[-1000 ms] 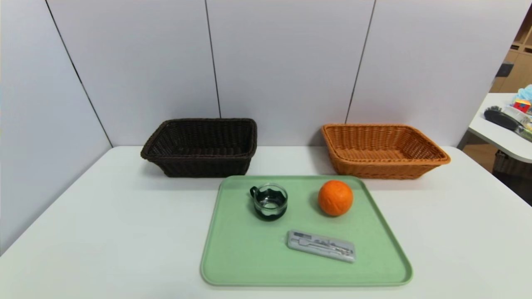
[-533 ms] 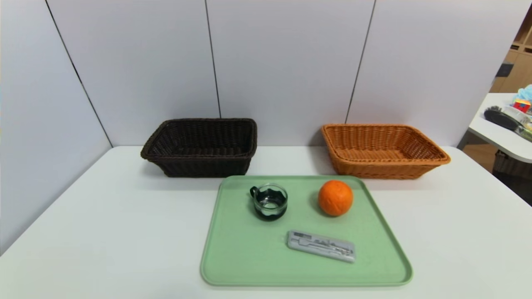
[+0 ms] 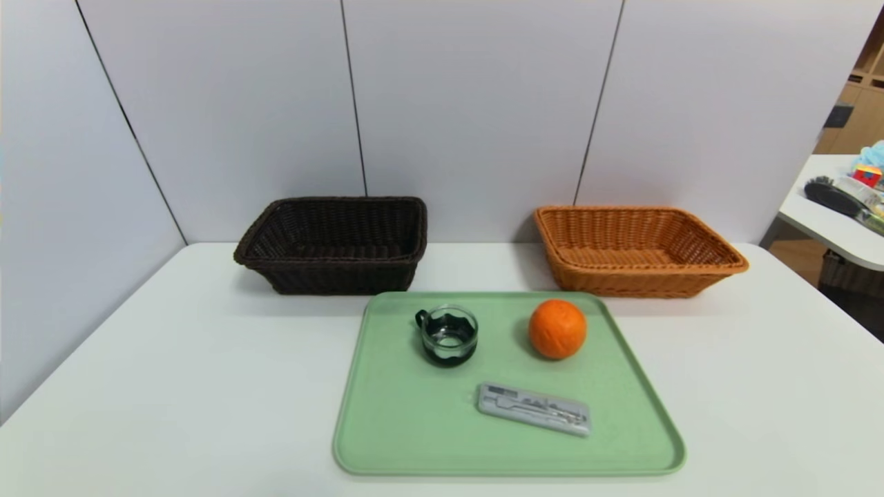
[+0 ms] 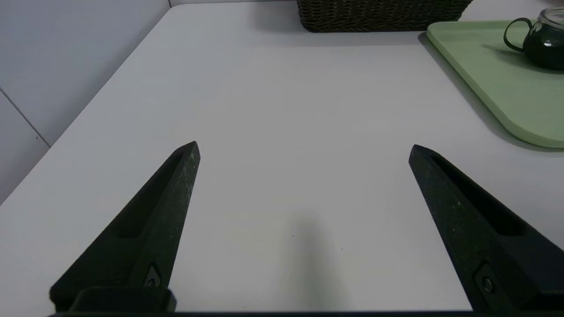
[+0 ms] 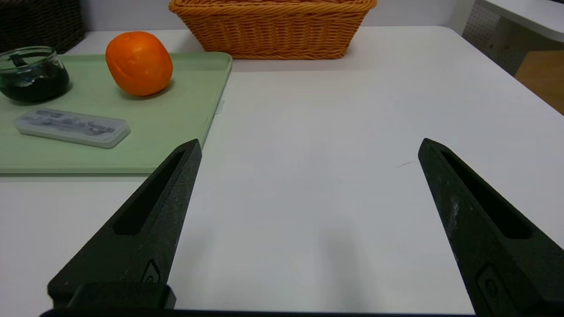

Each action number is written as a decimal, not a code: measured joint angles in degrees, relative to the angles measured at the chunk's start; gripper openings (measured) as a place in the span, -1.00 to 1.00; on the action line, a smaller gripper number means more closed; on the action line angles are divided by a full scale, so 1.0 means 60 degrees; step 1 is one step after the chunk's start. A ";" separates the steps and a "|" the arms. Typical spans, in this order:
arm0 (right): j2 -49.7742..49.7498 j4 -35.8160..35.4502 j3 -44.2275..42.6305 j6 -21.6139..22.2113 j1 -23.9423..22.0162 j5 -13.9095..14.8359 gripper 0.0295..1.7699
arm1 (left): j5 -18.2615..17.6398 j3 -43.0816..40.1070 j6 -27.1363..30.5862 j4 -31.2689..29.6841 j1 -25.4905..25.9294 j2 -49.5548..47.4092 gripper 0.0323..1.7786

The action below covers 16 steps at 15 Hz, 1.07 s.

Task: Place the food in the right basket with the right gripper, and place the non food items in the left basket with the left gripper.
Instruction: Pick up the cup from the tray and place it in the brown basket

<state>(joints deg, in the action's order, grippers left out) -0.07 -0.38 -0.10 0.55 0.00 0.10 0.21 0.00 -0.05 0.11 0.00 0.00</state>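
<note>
An orange fruit (image 3: 557, 328) (image 5: 139, 63), a glass cup with a black holder (image 3: 448, 335) (image 4: 544, 40) and a flat grey case (image 3: 534, 408) (image 5: 72, 127) lie on a green tray (image 3: 407, 428). Behind the tray stand the dark brown left basket (image 3: 335, 245) and the orange-tan right basket (image 3: 634, 250) (image 5: 273, 28). Neither arm shows in the head view. My left gripper (image 4: 304, 147) is open over bare table on the tray's left side. My right gripper (image 5: 309, 145) is open over bare table on the tray's right side. Nothing sits between either pair of fingers.
The white table (image 3: 173, 386) meets grey wall panels at the back and on the left. A second white table (image 3: 839, 221) with clutter stands off to the far right, beyond this table's right edge.
</note>
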 joint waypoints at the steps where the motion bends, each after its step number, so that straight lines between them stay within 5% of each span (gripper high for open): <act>1: 0.0000 -0.0006 0.0000 0.0014 0.0000 0.0000 0.92 | -0.0008 0.0000 0.0012 0.0004 0.0000 0.0000 0.90; 9: 0.0000 0.0520 -0.0827 0.0018 0.0000 -0.0008 0.92 | -0.0108 0.0518 0.0217 0.0303 0.0000 0.0000 0.90; 13: 0.0191 0.2952 -0.2698 0.0026 0.0000 -0.0447 0.92 | -0.0276 0.2070 0.0223 0.2215 0.0000 0.0118 0.90; 16: 0.1197 0.3495 -0.3576 0.0033 0.0069 -0.0614 0.92 | -0.0538 0.3174 0.0217 0.3220 -0.0008 0.0908 0.90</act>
<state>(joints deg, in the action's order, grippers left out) 7.11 20.59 -21.55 0.74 0.41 -3.58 -3.02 19.04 1.26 19.43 -0.05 5.45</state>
